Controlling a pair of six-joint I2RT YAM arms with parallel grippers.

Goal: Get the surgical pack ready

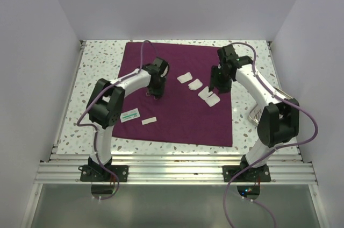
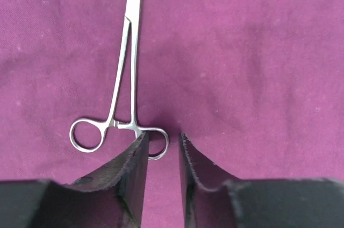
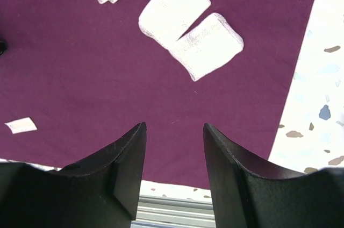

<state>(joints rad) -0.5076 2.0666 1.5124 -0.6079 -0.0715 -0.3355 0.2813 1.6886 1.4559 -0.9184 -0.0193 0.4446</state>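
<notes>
Speckled table (image 1: 97,61), white walls; the drape (image 1: 177,115) is seen spread flat across the table's middle, ahead of the two arms. Low over the cloth the left gripper (image 2: 163,139) is held with fingers parted and nothing grasped, one fingertip overlapping a ring of the steel forceps (image 2: 131,50) laid flat there. Above the drape's right part the right gripper (image 3: 174,127) is likewise released and bare, with gauze squares (image 3: 174,10) lying on the cloth just beyond it.
</notes>
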